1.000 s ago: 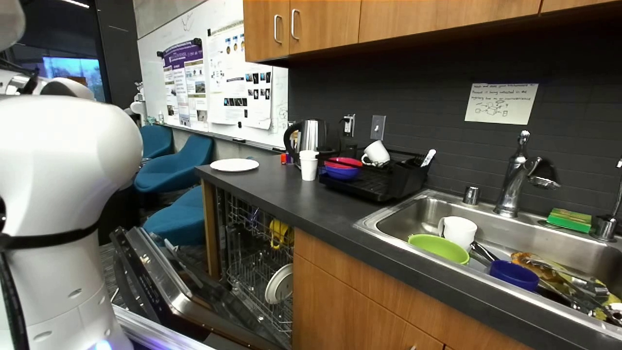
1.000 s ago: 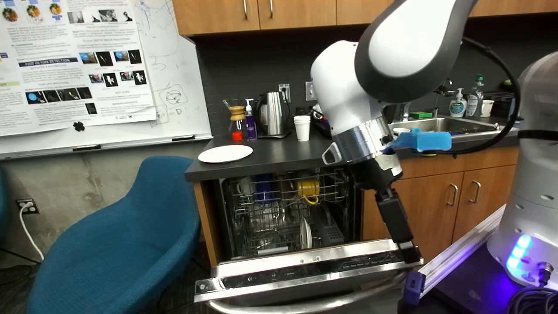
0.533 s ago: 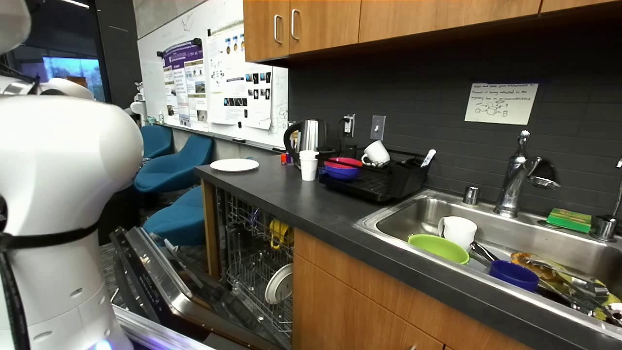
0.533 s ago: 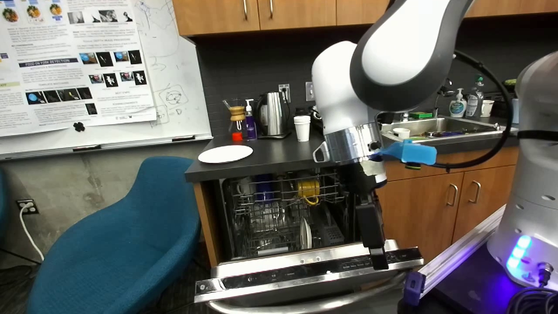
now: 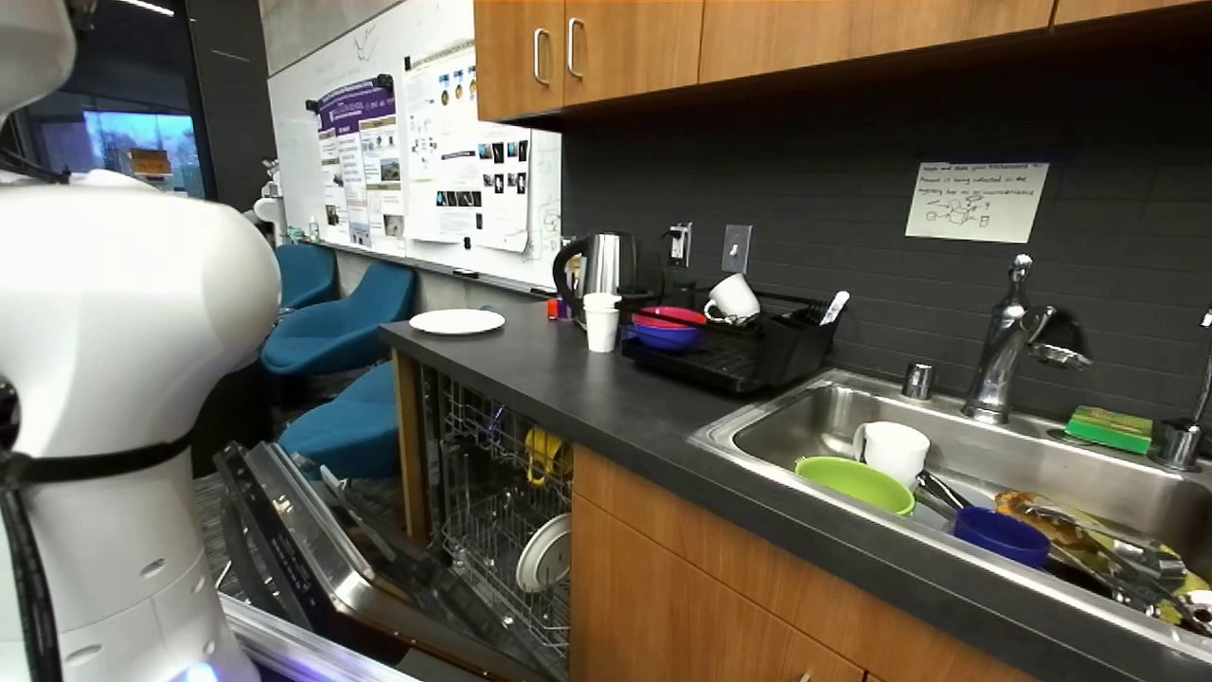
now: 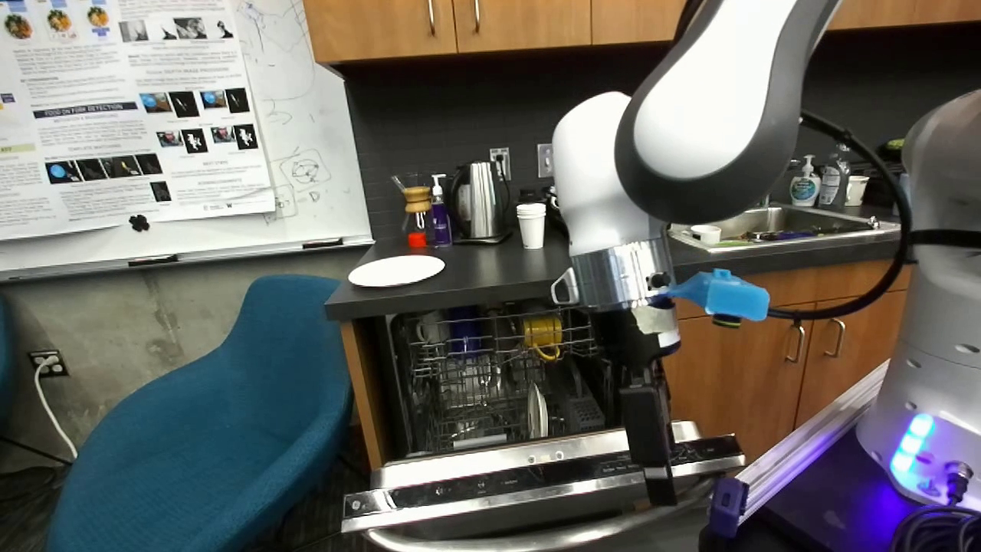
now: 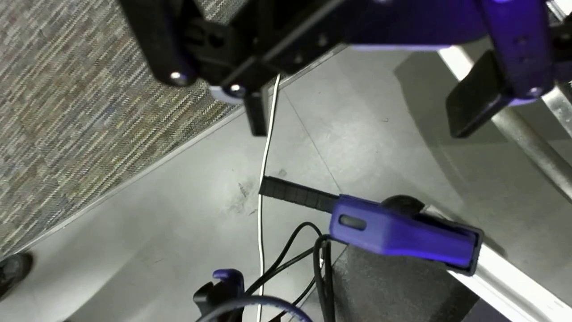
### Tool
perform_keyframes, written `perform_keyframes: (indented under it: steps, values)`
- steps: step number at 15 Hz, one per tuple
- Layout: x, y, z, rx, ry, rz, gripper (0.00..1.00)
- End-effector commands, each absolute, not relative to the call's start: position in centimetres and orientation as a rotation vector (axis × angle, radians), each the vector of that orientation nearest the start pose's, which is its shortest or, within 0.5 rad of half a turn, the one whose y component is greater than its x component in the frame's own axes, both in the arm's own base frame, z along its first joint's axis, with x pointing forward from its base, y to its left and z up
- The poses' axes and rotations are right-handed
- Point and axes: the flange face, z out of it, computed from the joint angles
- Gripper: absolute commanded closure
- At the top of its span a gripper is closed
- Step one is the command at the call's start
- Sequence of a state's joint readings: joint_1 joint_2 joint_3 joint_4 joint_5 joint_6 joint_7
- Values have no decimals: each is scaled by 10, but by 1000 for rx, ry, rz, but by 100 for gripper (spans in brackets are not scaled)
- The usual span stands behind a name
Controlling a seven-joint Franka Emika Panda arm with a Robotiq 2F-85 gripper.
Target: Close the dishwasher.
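Dishwasher (image 6: 498, 458) built in under left end of dark counter (image 6: 475, 268), door (image 6: 460, 488) part-way down, bottom cut off by frame. Gripper (image 7: 364, 114) spread apart, hiding part of door's right end; can't tell if touching. Far contents of racks (image 6: 490, 356) hard to make out. Counter carries plate (image 6: 396, 271), kettle (image 6: 483, 201); blue chair (image 6: 222, 414) left, whiteboard (image 6: 306, 77) behind.

In an exterior view the arm (image 6: 713, 115) slants down from the top edge, folds at a grey joint (image 6: 682, 195) and leads into a nearly upright wrist (image 6: 619, 276). The gripper (image 7: 362, 116) points downward with a slight lean; in the wrist view its fingers (image 7: 478, 96) stand wide apart. The base (image 6: 931, 383) glows blue.
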State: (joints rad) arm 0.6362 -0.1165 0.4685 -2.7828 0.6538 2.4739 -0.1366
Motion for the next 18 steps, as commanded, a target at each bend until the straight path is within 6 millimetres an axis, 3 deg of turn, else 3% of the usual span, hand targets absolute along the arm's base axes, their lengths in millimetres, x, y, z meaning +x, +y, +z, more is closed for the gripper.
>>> perform_keyframes:
  steps: [1, 6, 11, 18]
  values:
    - [160, 324, 201, -2757, -977, 463, 0]
    - [155, 341, 171, -2750, -988, 477, 0]
    - [155, 365, 156, -2724, -966, 452, 0]
    - [147, 380, 136, -2691, -962, 433, 0]
